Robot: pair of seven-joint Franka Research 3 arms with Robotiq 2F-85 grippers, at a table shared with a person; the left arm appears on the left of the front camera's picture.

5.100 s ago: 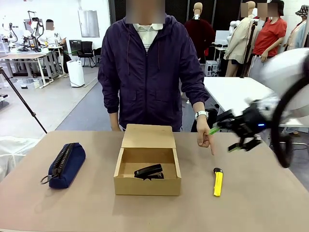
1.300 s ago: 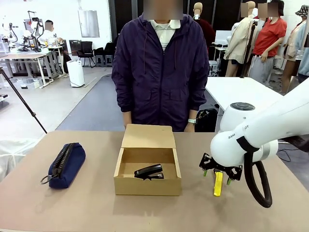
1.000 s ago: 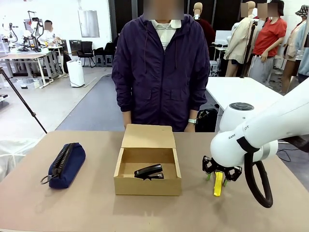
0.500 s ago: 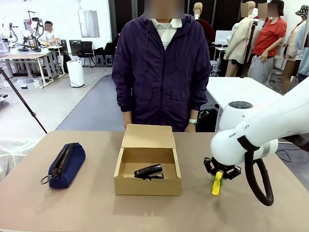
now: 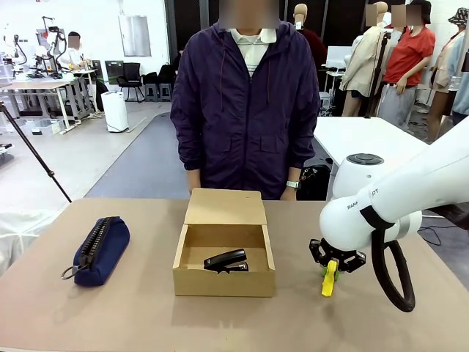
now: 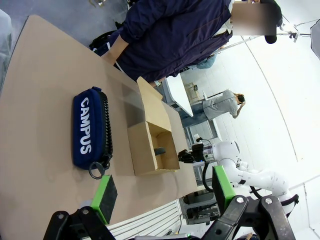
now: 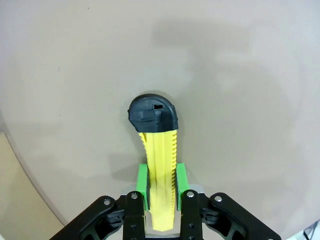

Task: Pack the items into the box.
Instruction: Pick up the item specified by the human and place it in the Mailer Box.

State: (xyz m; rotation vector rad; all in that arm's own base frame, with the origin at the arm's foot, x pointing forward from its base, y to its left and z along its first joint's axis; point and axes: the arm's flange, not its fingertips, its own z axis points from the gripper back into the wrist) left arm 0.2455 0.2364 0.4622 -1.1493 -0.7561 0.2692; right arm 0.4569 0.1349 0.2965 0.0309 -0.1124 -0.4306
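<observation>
Utility knife (image 7: pixel 160 165): your right gripper (image 7: pixel 161 175) is clamping its yellow body, to the right of the box (image 5: pixel 223 282). Stapler (image 5: pixel 226 259): lying inside the box. Left gripper (image 6: pixel 164 190): standing wide open, holding nothing. Navy pouch (image 5: pixel 101 249): lying left of the box.

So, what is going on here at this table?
The robot is packing small things into the open cardboard box. The black stapler already lies inside. The right gripper is shut on the yellow utility knife, to the right of the box, so that item is not yet packed. The left gripper is open and empty. The person stands at the far side, hands off the table.
</observation>
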